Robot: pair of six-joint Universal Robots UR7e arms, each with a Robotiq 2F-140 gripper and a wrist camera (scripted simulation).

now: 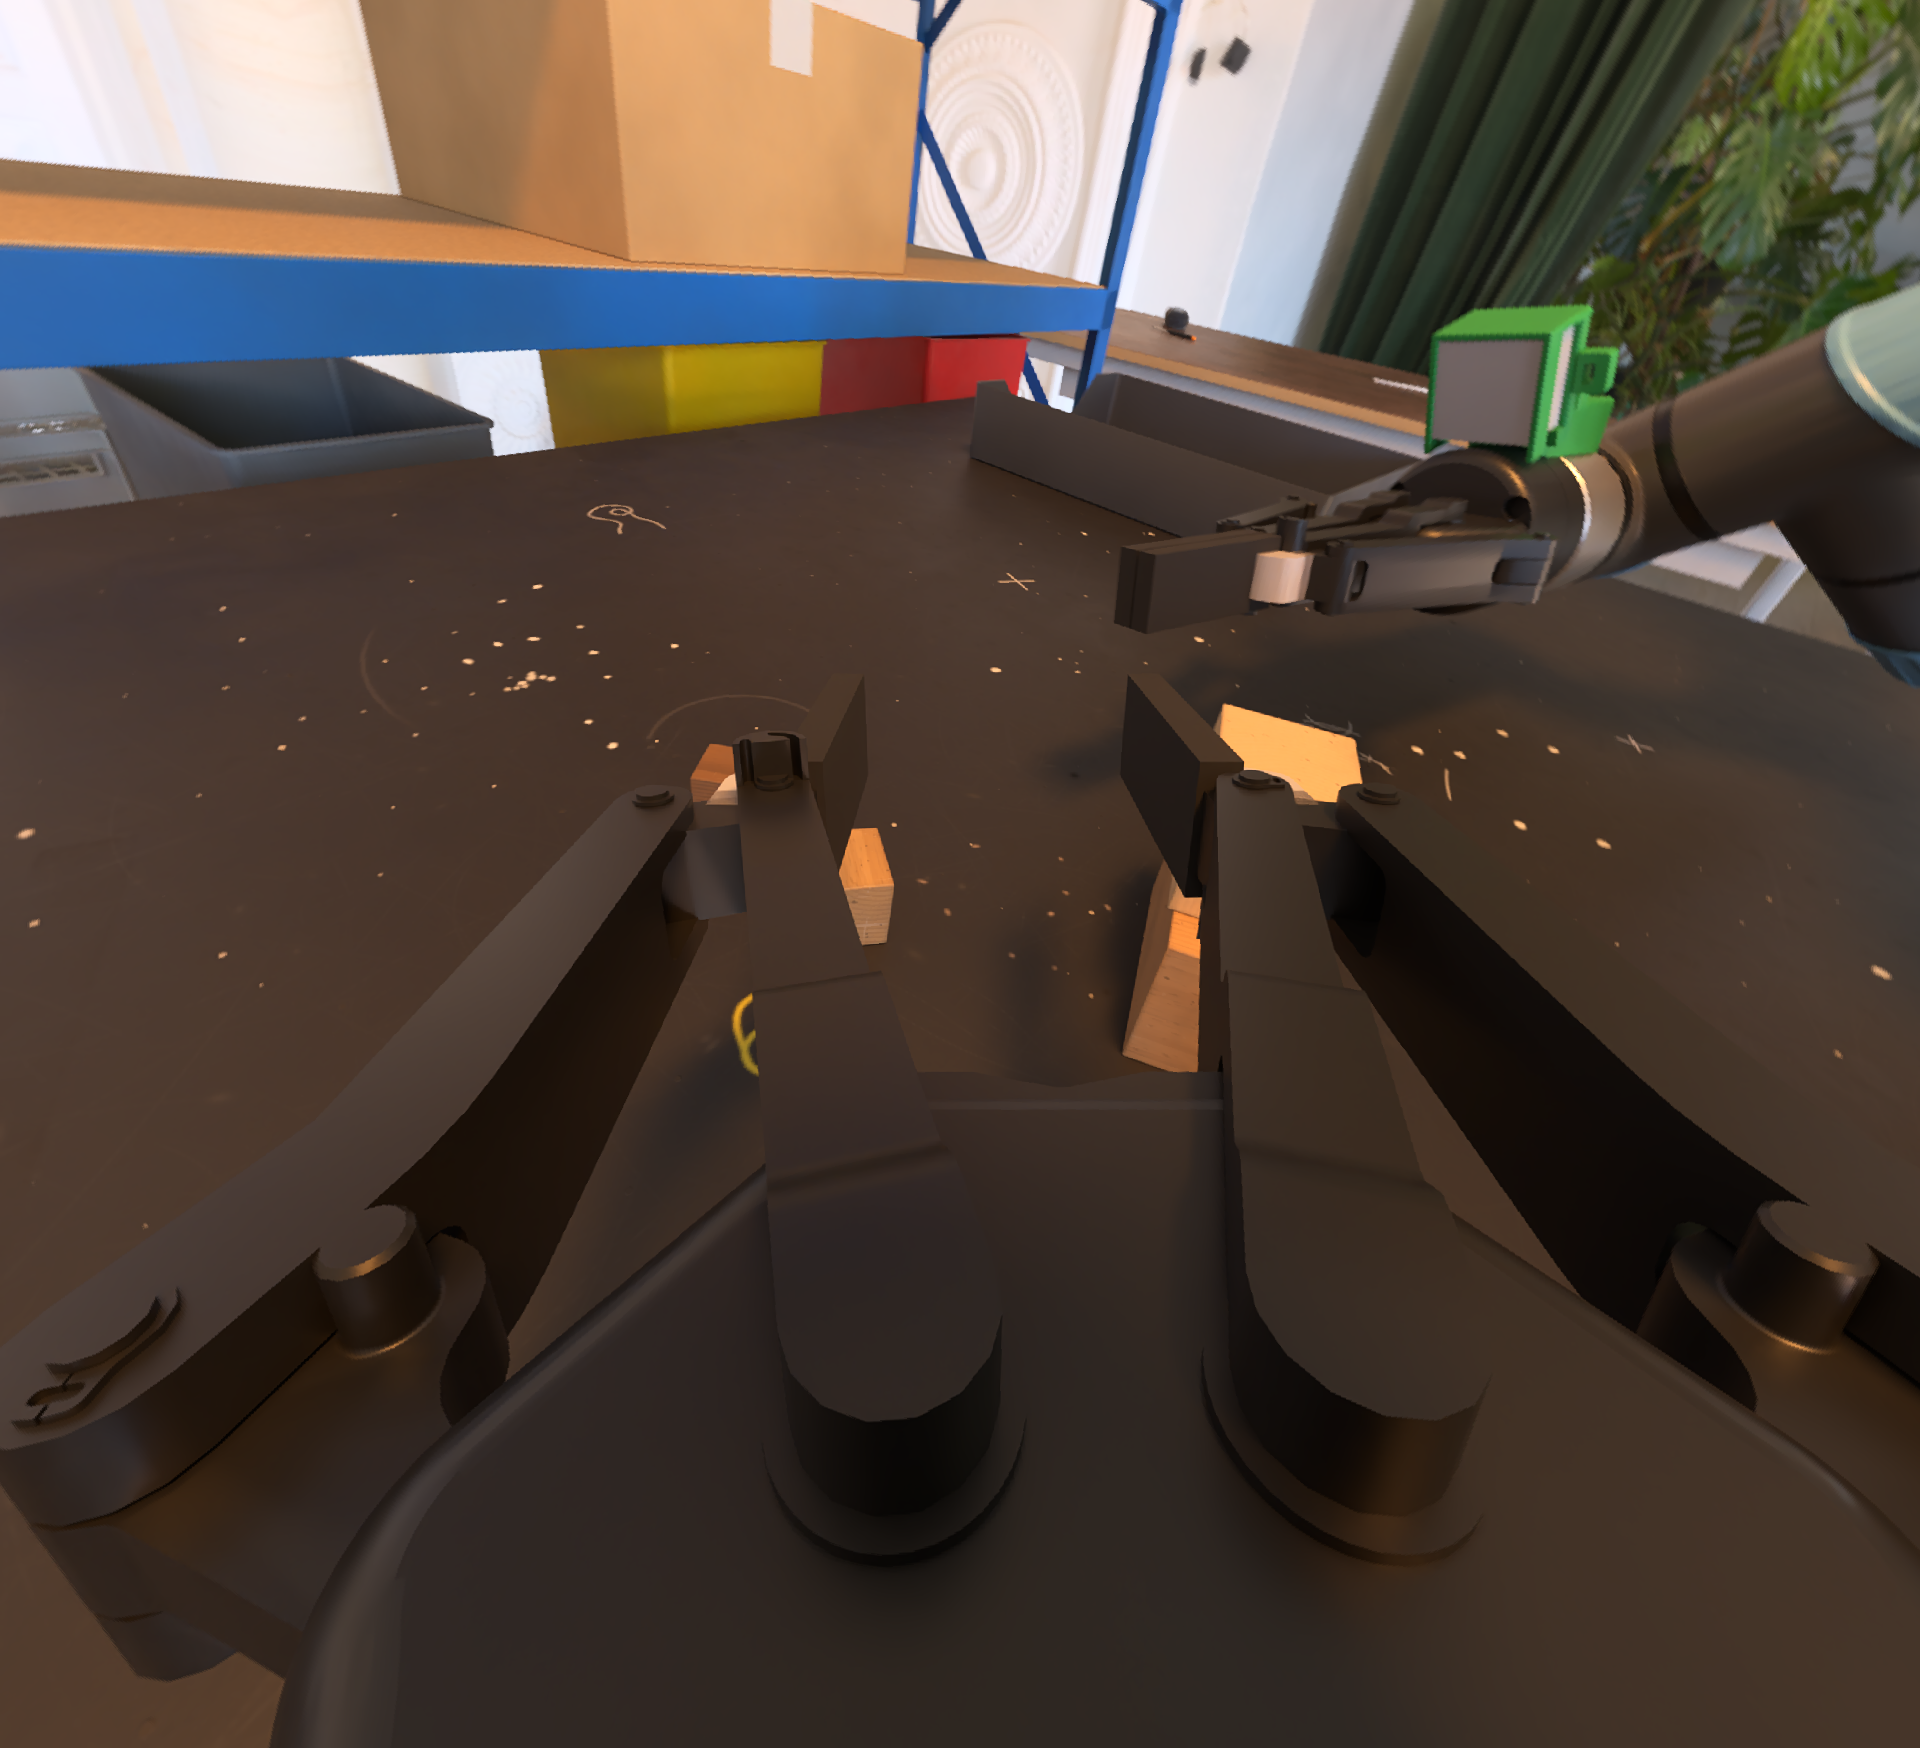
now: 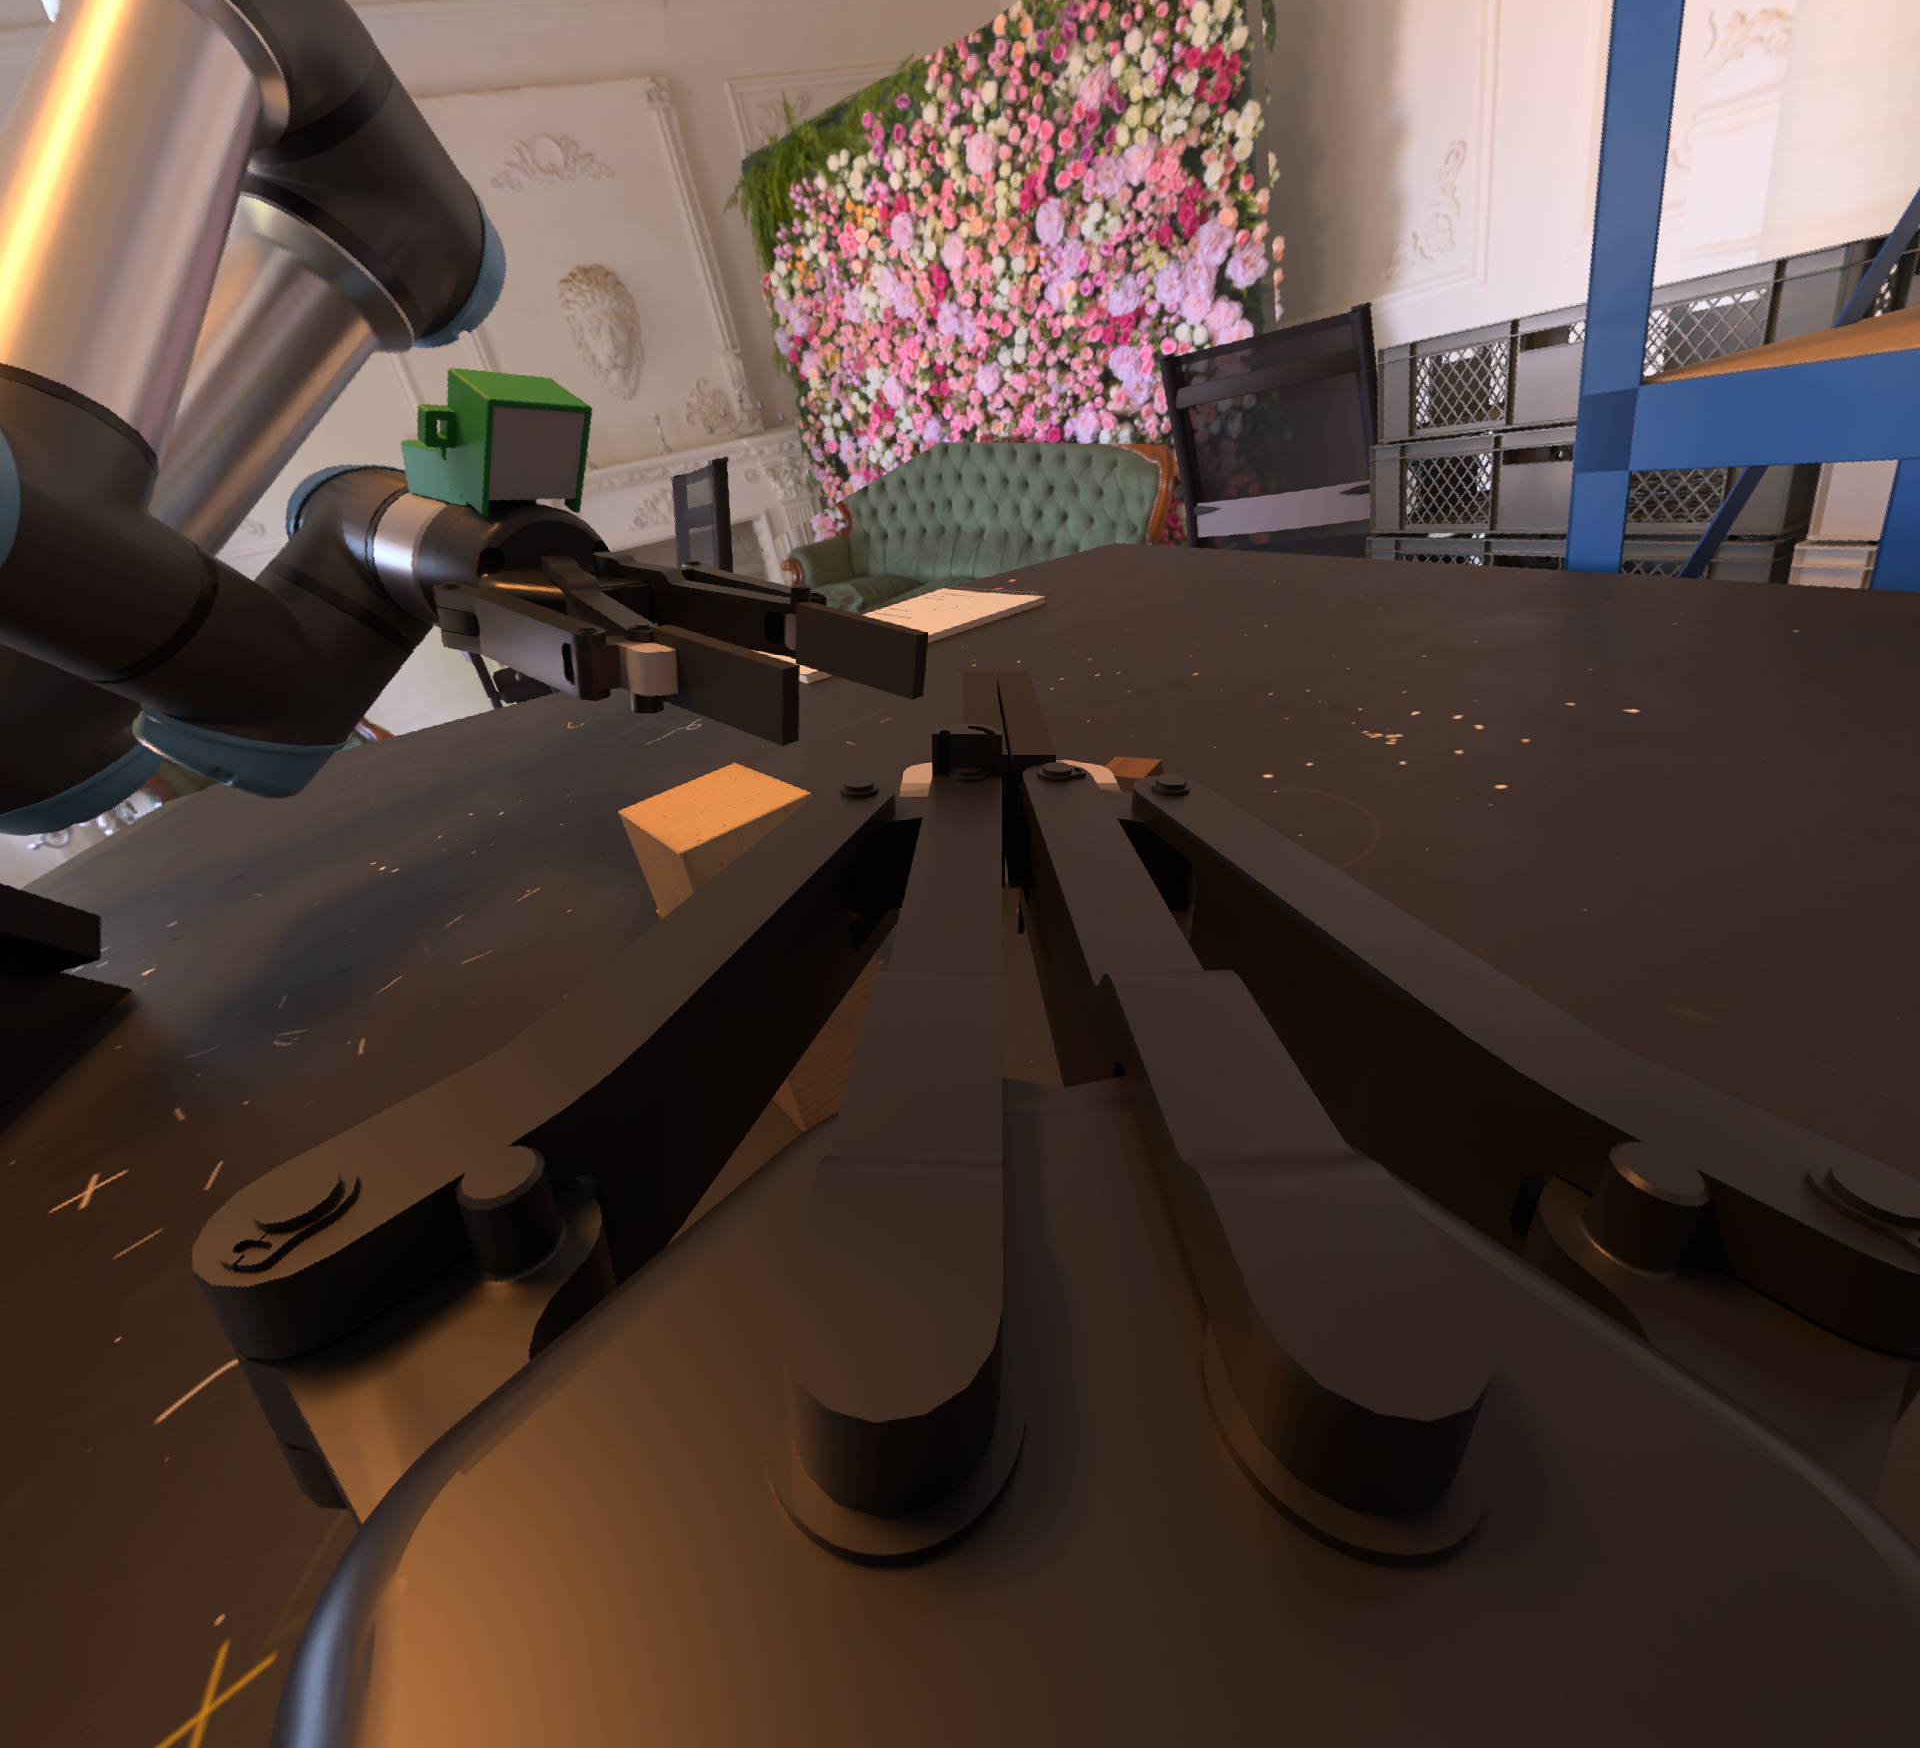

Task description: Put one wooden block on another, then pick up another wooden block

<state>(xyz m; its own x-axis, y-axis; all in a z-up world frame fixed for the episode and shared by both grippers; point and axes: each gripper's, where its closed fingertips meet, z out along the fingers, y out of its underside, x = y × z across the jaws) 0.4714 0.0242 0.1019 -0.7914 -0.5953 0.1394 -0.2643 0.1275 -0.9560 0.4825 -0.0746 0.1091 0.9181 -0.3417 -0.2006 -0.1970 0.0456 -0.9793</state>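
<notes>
In the left wrist view, my left gripper (image 1: 1003,763) is open and empty over the dark table (image 1: 416,763). A small wooden block (image 1: 868,883) lies behind its left finger. A taller wooden stack (image 1: 1288,748), seemingly one block on another, stands behind its right finger. My right gripper (image 1: 1195,586) hovers shut beyond the stack. In the right wrist view, my right gripper (image 2: 997,711) is shut and empty. The stack (image 2: 717,815) is to its left and the small block (image 2: 1132,768) peeks out past its right finger. The left gripper (image 2: 852,670) is open above the stack.
A blue shelf rack (image 1: 520,306) with a cardboard box (image 1: 644,98) stands behind the table, above a grey bin (image 1: 291,415) and yellow (image 1: 675,389) and red (image 1: 925,373) boxes. A dark tray (image 1: 1091,451) sits at the table's far edge. A white pad (image 2: 956,607) lies on the far side.
</notes>
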